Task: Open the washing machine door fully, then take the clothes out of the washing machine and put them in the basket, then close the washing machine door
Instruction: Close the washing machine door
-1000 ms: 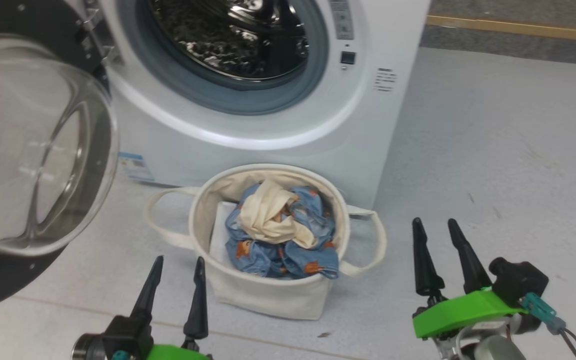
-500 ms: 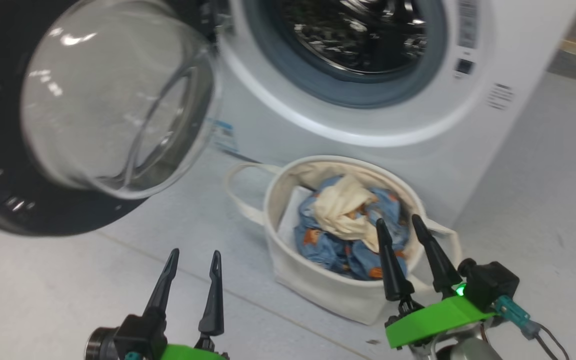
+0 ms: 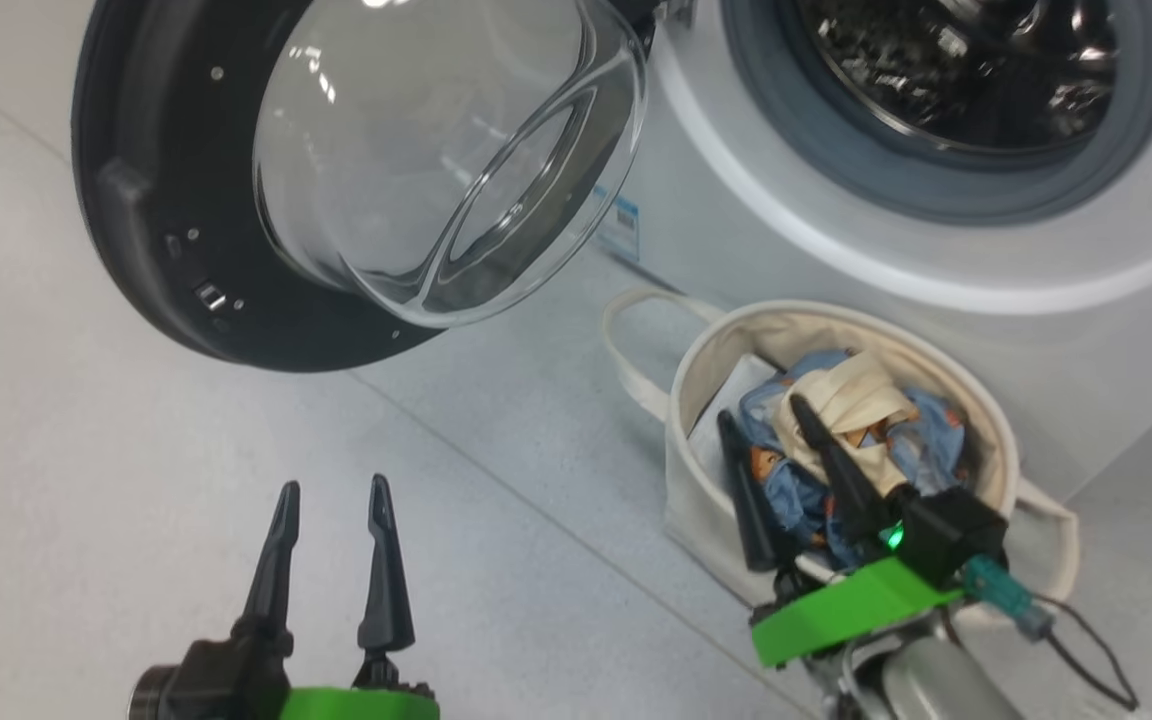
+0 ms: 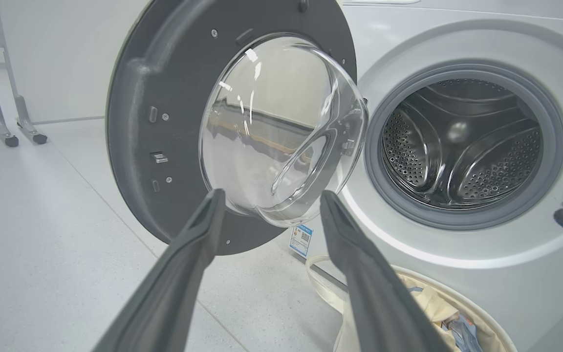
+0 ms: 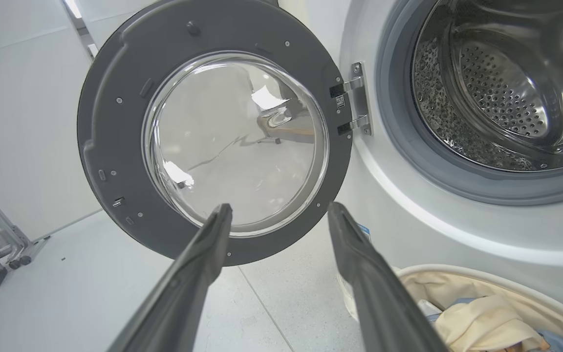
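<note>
Clothes (image 3: 851,405), crumpled, in round canvas basket (image 3: 701,500)

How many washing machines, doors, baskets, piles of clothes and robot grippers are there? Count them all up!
Washing machine: 1
Door: 1
Basket: 1
Pile of clothes: 1
Grippers: 2, the left gripper and the right gripper
Total: 6

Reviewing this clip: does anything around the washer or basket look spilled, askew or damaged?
Nothing stands out. The washing machine door hangs open with its glass unbroken, the drum looks empty, and the clothes sit bunched inside the basket, none on the floor.
</note>
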Controlling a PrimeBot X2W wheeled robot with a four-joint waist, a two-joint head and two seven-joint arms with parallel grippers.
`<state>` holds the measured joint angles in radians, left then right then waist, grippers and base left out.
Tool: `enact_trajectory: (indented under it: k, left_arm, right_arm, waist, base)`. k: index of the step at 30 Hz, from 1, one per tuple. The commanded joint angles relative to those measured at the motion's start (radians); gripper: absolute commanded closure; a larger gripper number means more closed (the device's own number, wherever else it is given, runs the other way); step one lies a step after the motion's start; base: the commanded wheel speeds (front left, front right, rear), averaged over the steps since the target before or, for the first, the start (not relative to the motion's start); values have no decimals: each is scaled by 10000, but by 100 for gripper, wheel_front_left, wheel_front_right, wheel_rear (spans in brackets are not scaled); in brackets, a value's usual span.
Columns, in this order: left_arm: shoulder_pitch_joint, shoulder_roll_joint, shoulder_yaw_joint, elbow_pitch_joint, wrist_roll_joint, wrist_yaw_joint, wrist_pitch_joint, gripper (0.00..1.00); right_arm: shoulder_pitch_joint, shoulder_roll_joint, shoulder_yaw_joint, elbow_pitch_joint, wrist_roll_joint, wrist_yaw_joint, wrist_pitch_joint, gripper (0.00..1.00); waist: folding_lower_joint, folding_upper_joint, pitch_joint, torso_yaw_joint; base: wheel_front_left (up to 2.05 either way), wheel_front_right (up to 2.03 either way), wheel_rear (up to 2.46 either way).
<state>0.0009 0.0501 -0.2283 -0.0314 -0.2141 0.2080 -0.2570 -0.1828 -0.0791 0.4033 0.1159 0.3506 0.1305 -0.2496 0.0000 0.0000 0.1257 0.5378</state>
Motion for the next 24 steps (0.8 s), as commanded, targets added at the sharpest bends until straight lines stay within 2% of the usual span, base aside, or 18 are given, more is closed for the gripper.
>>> enact_trajectory:
  k: [1,4,9,14,19,24]
  left_arm:
    - [-319,1,299,-413,-58,64,-47,0]
    - [-645,1,-121,-419,86,121,-47,0]
    - [-1203,1,-812,-252,167,461,-47,0]
    - [-1366,1,-1016,-179,195,650,-47,0]
    - [-1310,1,-933,-168,172,623,-47,0]
    - [-1215,1,-666,-23,213,391,-47,0]
  right_arm:
    - [-363,-36,107,-284,-86,2,-122,0]
    - [-342,-263,-341,-290,-42,2,-122,0]
    - [88,-673,-711,-632,144,2,-122,0]
    - [291,-800,-807,-958,214,2,-122,0]
    - [481,-721,-1032,-1197,196,2,-122,0]
    - [850,-583,-1287,-1336,87,2,-122,0]
  waist:
    - [0,0,306,157]
    - [0,0,450,160]
    - [0,0,457,136]
    - [0,0,499,118]
    - [0,0,477,80]
    - [0,0,410,46]
  base:
    - [-30,-30,-30]
    - [-49,-49,-49]
    - [-28,-28,-28]
    - [-1,-1,-1]
    - [0,0,0]
    - [0,0,0]
